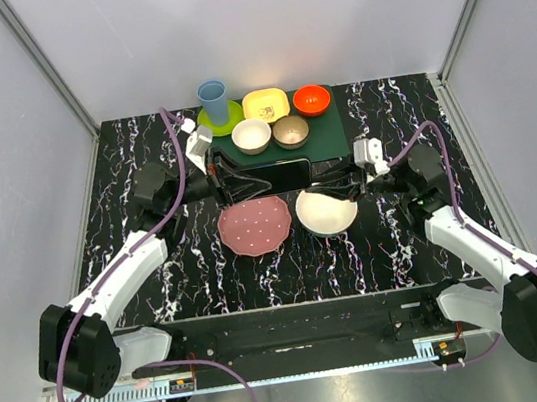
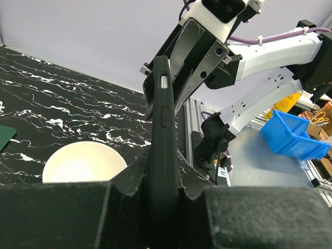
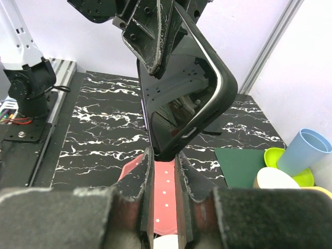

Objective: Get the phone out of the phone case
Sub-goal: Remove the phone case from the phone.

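The phone [image 1: 282,172] hangs in the air on edge, above the table between both grippers. In the right wrist view its dark glossy screen [image 3: 176,104] faces me. The phone case shows as a dark rim [image 3: 223,78] with a thin lavender line [image 3: 140,98] on the left side. My left gripper [image 1: 235,178] is shut on one end, its jaws pinching the phone's edge [image 2: 163,129]. My right gripper [image 1: 347,181] is shut on the opposite lower corner [image 3: 165,150]. The phone sits inside the case.
A pink plate [image 1: 254,226] and a white bowl [image 1: 327,210] lie right under the phone. Behind, on a green mat [image 1: 334,130], stand several bowls and a blue cup [image 1: 213,98] on a lime plate. Grey walls enclose three sides.
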Motion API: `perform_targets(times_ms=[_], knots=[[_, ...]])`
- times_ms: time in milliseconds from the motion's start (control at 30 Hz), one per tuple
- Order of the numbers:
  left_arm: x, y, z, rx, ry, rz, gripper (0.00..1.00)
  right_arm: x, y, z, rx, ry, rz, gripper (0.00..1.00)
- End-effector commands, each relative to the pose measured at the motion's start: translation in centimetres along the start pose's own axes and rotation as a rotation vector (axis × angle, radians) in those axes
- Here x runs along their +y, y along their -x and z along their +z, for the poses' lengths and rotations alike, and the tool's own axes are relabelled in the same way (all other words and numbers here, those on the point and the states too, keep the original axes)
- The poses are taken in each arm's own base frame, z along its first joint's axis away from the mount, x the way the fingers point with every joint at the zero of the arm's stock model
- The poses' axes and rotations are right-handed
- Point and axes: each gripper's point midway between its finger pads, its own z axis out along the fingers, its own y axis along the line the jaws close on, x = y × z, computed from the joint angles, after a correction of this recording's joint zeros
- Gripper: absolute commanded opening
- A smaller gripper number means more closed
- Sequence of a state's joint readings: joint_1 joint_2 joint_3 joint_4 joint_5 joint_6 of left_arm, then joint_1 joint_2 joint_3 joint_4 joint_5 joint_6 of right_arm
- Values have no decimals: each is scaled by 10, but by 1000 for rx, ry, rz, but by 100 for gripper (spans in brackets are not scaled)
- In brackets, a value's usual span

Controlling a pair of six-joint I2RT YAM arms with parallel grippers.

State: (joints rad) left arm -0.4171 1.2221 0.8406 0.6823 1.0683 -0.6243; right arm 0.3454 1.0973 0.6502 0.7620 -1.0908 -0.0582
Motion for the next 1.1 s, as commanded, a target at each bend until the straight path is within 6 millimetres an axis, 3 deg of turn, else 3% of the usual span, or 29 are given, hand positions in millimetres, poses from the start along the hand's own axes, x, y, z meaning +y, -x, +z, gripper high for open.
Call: perform_targets(times_ms=[0, 633, 1067], knots=[[-26, 27, 6, -41, -78, 85, 0, -20, -3, -2, 16, -101, -121, 9], [-37, 26, 8, -25, -122, 89, 0, -44, -12, -11, 64, -229, -246, 11], [-42, 25, 8, -23, -140, 92, 0, -72, -14, -20, 90, -384, -269, 12]])
